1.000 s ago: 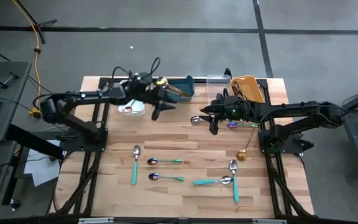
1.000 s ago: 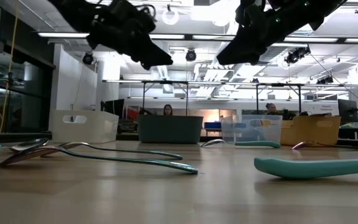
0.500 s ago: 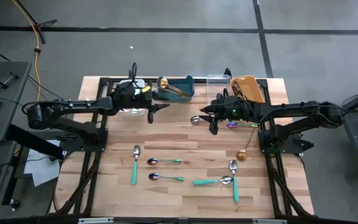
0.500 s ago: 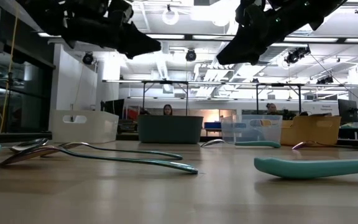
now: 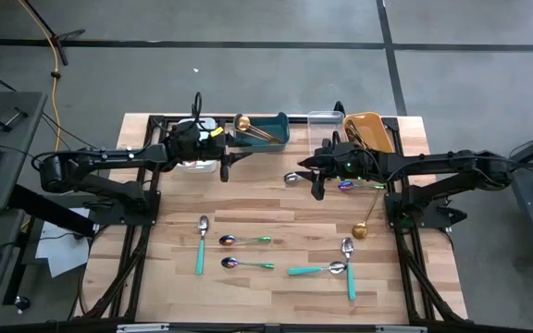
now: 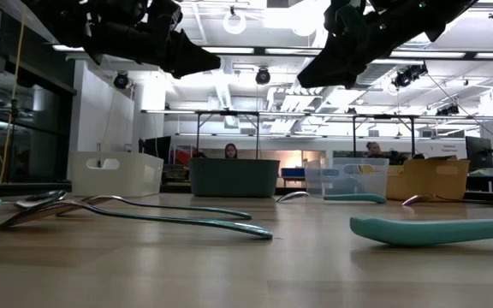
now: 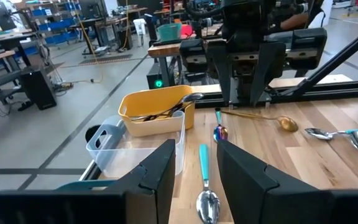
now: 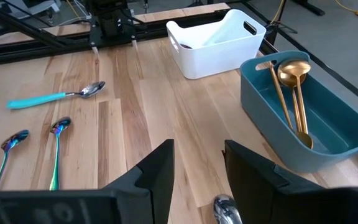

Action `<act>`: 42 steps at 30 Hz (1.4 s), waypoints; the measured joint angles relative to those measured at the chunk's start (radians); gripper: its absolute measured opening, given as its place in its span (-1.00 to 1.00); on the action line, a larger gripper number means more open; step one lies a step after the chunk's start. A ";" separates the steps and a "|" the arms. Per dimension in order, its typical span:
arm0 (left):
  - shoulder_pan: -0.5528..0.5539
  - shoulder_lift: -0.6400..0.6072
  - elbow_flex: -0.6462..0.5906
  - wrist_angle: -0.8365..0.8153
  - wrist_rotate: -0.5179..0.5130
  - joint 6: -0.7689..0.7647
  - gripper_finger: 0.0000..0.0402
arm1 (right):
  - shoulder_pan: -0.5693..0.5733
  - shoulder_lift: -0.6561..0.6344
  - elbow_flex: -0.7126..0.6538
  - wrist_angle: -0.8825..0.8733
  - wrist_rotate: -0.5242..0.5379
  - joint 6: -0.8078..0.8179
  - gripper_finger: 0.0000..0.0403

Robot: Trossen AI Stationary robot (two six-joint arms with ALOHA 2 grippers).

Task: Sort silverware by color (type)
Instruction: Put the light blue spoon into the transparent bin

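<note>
Where the table (image 5: 276, 199) runs out at its far edge, you have four bins in a row: white bin (image 8: 216, 40), teal bin (image 5: 268, 129), clear bin (image 7: 126, 149) and orange bin (image 5: 368, 131). Your left gripper (image 5: 223, 165) hangs just in front of the white bin, its fingers (image 7: 160, 171) apart with nothing between them. Your right gripper (image 5: 317, 180) hangs near the middle of the far half, in front of the clear bin, also parted and empty; a teal-handled spoon (image 5: 294, 177) lies right under its tips.

Open wood stretches between the two grippers and across the middle band of the table. The near half is busier.

Counting what you can see from above: four teal-handled spoons lie loose, one at the near left (image 5: 201, 242), two crossing at the near right (image 5: 317, 269) (image 5: 349, 266), and one under the right gripper. Two iridescent spoons with green handles (image 5: 244, 240) (image 5: 246, 265) lie side by side near the middle front. One more iridescent spoon (image 5: 354, 185) lies beside the right arm. One gold spoon (image 5: 365, 222) lies close to the right edge. Three gold spoons (image 8: 294, 93) rest in the teal bin. The orange bin holds dark utensils (image 7: 160, 112); you cannot count them.
</note>
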 joint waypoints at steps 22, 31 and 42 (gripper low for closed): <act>-0.007 -0.178 0.001 -0.156 0.035 -0.061 -0.44 | 0.000 0.000 0.000 -0.018 0.000 -0.007 -0.33; -0.019 -0.174 0.001 -0.101 0.069 -0.132 -0.44 | 0.000 0.000 0.000 0.008 0.000 -0.026 -0.33; -0.022 -0.174 0.001 -0.035 0.069 -0.174 -0.44 | 0.000 0.000 0.000 0.006 0.000 0.033 -0.33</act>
